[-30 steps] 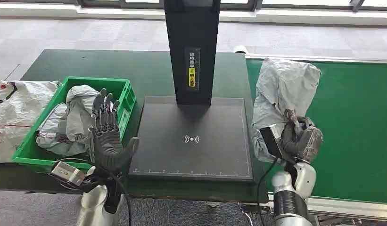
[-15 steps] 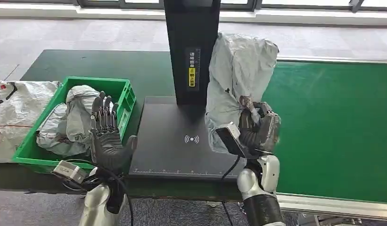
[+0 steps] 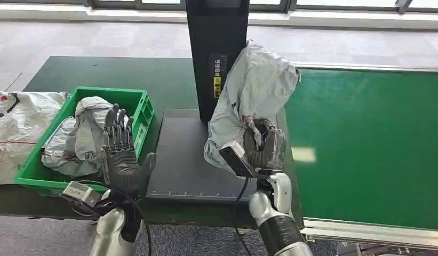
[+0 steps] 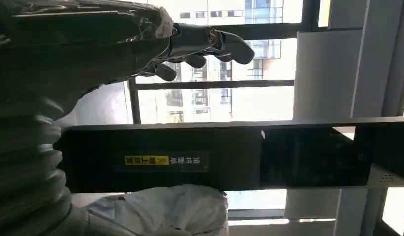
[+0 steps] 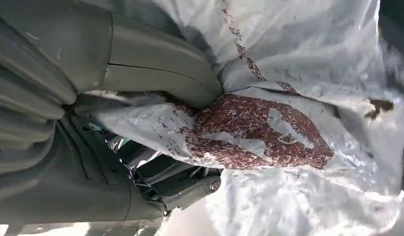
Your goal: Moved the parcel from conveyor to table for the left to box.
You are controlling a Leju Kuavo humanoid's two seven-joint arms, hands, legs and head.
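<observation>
The robot's right hand (image 3: 263,148) grips a crumpled grey parcel (image 3: 254,96), fingers closed into its lower folds, and holds it upright above the right part of the black scanner plate (image 3: 187,160), in front of the black post (image 3: 214,53) that rises from it. In the right wrist view, the thumb (image 5: 160,73) presses into the plastic beside a reddish printed patch (image 5: 254,132). The left hand (image 3: 120,152) is raised and holds nothing, fingers straight and apart, at the near right corner of the green crate (image 3: 144,114), which contains another grey parcel (image 3: 80,133). The green conveyor (image 3: 366,138) lies to the right of the dark green surface (image 3: 99,69).
</observation>
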